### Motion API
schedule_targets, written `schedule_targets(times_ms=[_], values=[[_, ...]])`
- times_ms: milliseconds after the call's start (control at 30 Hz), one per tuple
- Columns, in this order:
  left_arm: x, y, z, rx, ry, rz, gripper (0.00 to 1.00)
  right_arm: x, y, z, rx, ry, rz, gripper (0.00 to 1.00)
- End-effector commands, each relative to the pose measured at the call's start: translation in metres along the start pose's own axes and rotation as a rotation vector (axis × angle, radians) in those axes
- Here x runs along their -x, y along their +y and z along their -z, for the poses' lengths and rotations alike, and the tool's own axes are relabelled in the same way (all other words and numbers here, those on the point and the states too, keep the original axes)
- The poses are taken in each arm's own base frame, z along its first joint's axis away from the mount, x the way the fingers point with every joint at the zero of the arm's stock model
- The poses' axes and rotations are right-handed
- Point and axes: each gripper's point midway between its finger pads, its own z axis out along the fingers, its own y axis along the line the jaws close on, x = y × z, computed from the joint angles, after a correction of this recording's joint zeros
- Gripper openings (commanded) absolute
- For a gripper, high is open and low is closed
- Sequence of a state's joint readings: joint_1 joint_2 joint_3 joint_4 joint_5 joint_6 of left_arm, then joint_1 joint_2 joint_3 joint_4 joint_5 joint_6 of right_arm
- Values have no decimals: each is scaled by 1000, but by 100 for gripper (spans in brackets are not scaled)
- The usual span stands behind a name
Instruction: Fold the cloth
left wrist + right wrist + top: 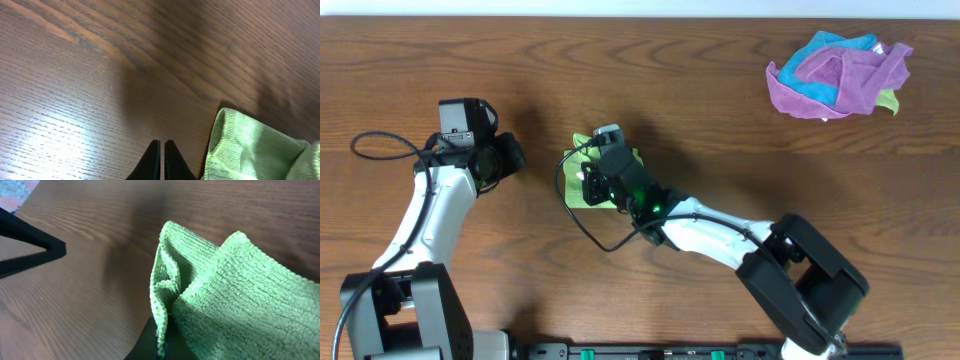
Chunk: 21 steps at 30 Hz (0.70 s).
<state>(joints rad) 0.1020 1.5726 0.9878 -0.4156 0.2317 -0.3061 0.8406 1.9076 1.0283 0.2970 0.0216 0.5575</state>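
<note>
The lime-green cloth (582,170) lies bunched in the middle of the wooden table, mostly hidden under my right wrist in the overhead view. My right gripper (161,339) is shut on an edge of the cloth (240,290), with folds rising beyond the fingers. In the overhead view the right gripper (598,172) sits over the cloth. My left gripper (162,152) is shut and empty, just left of the cloth's corner (250,150), over bare wood. In the overhead view the left gripper (516,155) is left of the cloth, apart from it.
A pile of purple and bright blue cloths (840,72) with a bit of green lies at the back right. A black cable (582,222) attached to the right arm loops above the table. The left arm's base (400,300) stands at the front left.
</note>
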Motion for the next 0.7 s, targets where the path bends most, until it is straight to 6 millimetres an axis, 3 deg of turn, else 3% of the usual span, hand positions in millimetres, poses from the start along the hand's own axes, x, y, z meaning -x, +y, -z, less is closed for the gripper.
schedule_targets(times_ms=[0, 133, 367, 667], values=[[-2, 4, 2, 12, -4, -14, 6, -9, 8, -7, 13, 18, 28, 1], [-2, 4, 2, 11, -3, -14, 6, -18, 6, -16, 8, 38, 32, 1], [-2, 4, 2, 12, -3, -14, 6, -14, 13, -27, 21, 37, 42, 1], [-2, 4, 2, 12, -2, -14, 6, -27, 29, -26, 77, 85, 62, 2]])
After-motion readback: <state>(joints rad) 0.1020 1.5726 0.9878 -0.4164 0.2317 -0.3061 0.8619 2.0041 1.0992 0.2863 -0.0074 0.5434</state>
